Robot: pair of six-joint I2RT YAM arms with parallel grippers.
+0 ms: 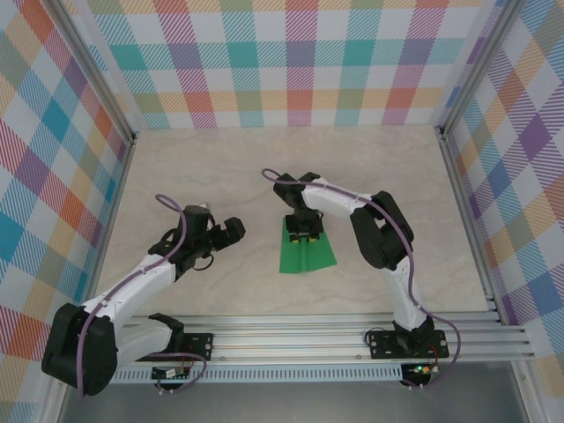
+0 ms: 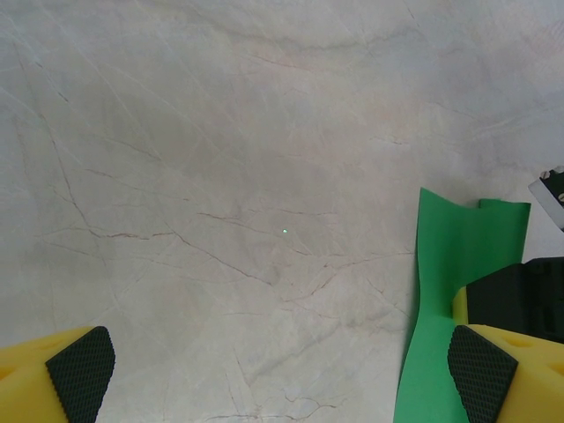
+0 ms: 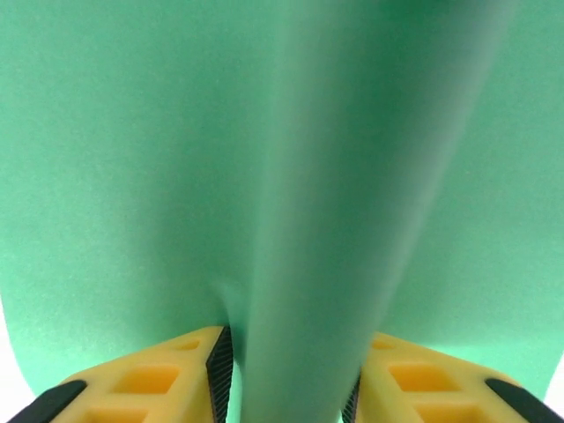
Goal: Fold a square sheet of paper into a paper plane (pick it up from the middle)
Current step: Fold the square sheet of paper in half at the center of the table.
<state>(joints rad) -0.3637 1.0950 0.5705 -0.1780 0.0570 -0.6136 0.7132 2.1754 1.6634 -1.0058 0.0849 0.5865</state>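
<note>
Right wrist — my right gripper clamps a raised ridge of the green paper sheet; left gripper gapes, left of it.

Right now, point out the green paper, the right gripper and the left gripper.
green paper (image 1: 310, 258): top view, bare near half
right gripper (image 1: 305, 233): top view, midway between fingertips
left gripper (image 1: 236, 231): top view, midway between fingertips

The bench is pale, like light stone with thin cracks. Walls with bright squares of many colours stand behind the bench and at both its sides. A shiny metal rail runs along its near edge.
</note>
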